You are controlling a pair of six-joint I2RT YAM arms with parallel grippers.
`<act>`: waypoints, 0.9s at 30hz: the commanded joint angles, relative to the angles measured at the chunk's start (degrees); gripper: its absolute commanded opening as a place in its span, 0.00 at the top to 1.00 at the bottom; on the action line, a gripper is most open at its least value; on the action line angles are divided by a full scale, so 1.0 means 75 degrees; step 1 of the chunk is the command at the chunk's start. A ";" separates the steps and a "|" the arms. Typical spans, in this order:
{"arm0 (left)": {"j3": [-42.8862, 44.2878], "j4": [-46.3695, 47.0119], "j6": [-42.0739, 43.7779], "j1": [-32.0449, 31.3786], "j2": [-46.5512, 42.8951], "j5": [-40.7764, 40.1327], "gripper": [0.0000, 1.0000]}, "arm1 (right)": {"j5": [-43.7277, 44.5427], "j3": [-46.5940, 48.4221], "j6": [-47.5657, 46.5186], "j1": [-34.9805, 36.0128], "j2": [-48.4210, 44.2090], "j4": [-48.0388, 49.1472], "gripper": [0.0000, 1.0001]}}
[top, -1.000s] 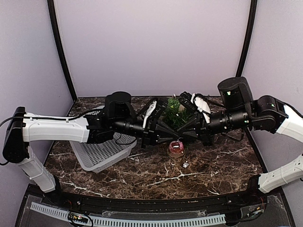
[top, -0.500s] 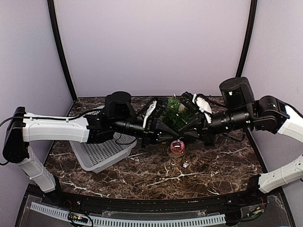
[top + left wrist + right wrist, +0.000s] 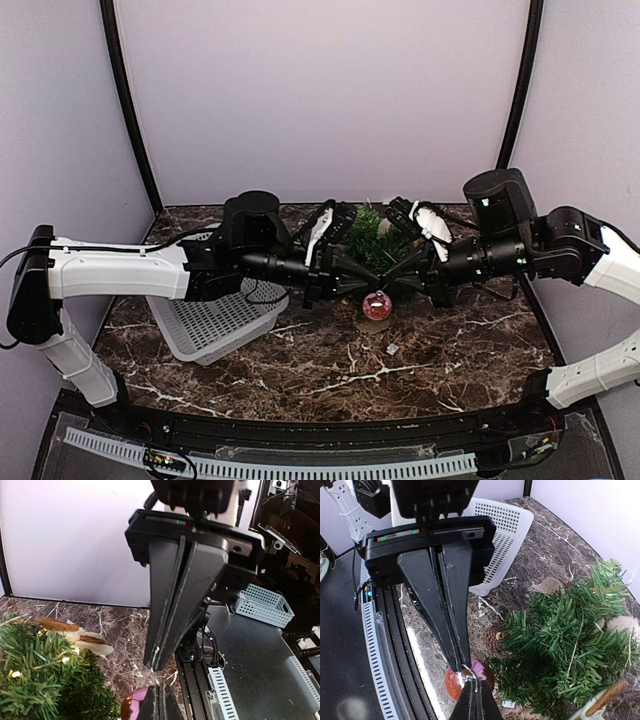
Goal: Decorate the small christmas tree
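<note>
Both pairs of jaws were seen fully closed, blade against blade with no gap. The left gripper (image 3: 462, 665) and the right gripper (image 3: 154, 662) were set tip to tip, pointing at one another. A glint of silver hanger (image 3: 469, 676) was caught where the tips met, directly above the red bauble (image 3: 377, 306). Which pair was actually pinching it could not be told. The small christmas tree (image 3: 368, 232) was found just behind the meeting tips, toward the back of the marble table (image 3: 300, 372), with its near branches close beside the bauble and both sets of fingers. A pine cone (image 3: 495, 639) was seen on the table at the foot of the tree, and a white basket (image 3: 215, 322) lay well off to the left, partly under the left arm. Several risks were judged likely. So thin a hanger could slip from flat closed blades, and the bauble would then be dropped and rolled away. If the hanger were pulled from both sides at once, it could be bent or tugged out of the bauble. The tree was flanked closely by both arms, so a branch could be snagged or the light tree tipped during the carry. The hanger's shape was too small to be made out. The bauble was hanging, not resting on the table. The tree's base was hidden behind the arms in the top view. A small pale object (image 3: 392, 348) in front of the bauble could not be identified.
</note>
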 commanded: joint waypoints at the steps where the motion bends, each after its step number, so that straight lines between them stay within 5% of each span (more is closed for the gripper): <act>1: 0.0550 -0.0444 -0.0052 -0.0016 0.0177 -0.0411 1.00 | 0.0380 -0.0107 0.0090 -0.0116 -0.0005 0.0119 1.00; 27: 0.0724 -0.1317 -0.0135 0.0132 0.0233 -0.2609 1.00 | 0.1528 0.0435 0.0149 -0.0584 0.0873 0.0329 1.00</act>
